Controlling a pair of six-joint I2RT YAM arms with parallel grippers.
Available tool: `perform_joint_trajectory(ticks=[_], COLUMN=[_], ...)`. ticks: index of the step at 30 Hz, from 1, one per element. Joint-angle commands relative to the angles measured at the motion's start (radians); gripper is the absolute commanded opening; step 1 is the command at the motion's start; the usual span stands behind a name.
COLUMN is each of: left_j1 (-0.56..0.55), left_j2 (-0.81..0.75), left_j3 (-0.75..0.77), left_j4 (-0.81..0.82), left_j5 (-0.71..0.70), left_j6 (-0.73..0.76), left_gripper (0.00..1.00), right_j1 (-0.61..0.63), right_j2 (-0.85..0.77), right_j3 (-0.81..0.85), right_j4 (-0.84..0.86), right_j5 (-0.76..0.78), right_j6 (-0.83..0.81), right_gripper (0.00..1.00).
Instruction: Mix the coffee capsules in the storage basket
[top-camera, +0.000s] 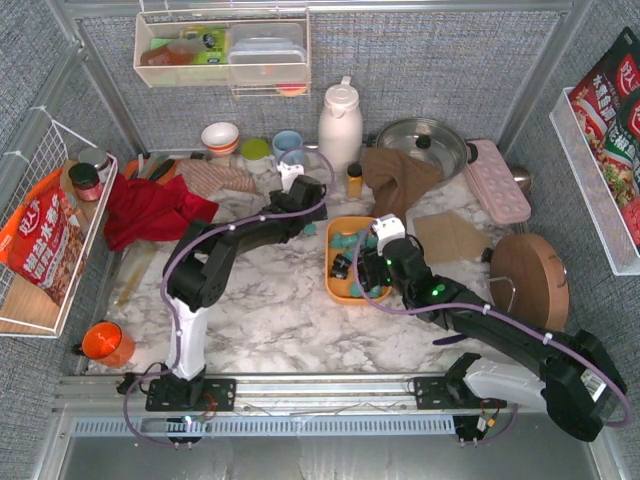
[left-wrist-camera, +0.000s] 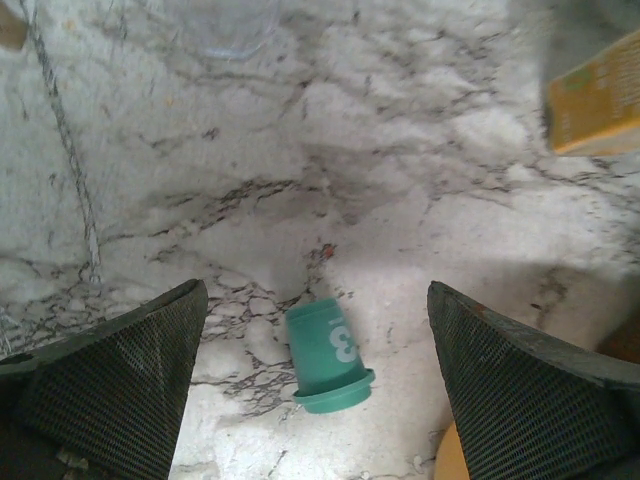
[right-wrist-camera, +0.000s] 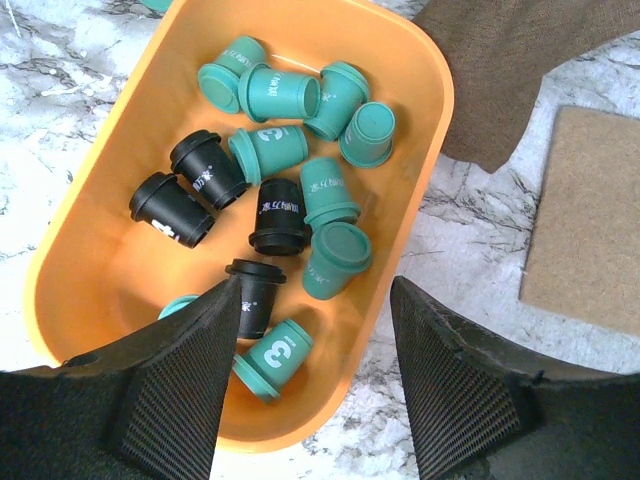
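My right jaws hang spread and empty over the orange storage basket (right-wrist-camera: 95, 275) at worktop (top-camera: 270, 300) centre. The teal and black coffee capsules (right-wrist-camera: 268, 150) inside it look clustered by colour, so I judge the mixing unfinished. My left jaws, spread wide, straddle a stray teal capsule (left-wrist-camera: 325, 355) at the basket's ten o'clock.

Marble table (top-camera: 280, 310), orange basket (top-camera: 336, 290), loose capsule (left-wrist-camera: 325, 355)

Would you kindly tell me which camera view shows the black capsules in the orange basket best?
The right wrist view: four black capsules lie clearly among teal ones in the orange basket. The top external view shows them tiny, partly hidden by the right arm. The left wrist view shows none.
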Motion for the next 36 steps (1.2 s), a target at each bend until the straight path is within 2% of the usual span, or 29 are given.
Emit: perform_joint_trajectory(ticks=[1,5,16,26,36], left_j1=[0.002,0.002,0.002,0.002,0.001], left_j2=[0.042,0.070,0.094,0.102,0.121], left_j3=[0.061,0.095,0.095,0.088,0.099], left_j4=[-0.180,-0.228,-0.204,-0.174,-0.204], left_j5=[-0.049,-0.031,0.028,0.076,0.081], left_j6=[-0.114,-0.152,-0.164,-0.114,-0.078], left_gripper=[0.99,0.94,0.65,0.60,0.48], right_j1=[0.001,0.000,0.001,0.000,0.000], right_j2=[-0.010,-0.014,-0.022,-0.024,-0.027], right_j3=[0.010,0.009,0.010,0.011,0.010], right_j4=[0.016,0.017,0.008,0.004,0.005], right_j5=[-0.010,-0.018,-0.037,-0.041,-0.043], right_j6=[0.010,0.011,0.013,0.013,0.011], right_gripper=[0.66,0.65,0.66,0.66,0.66])
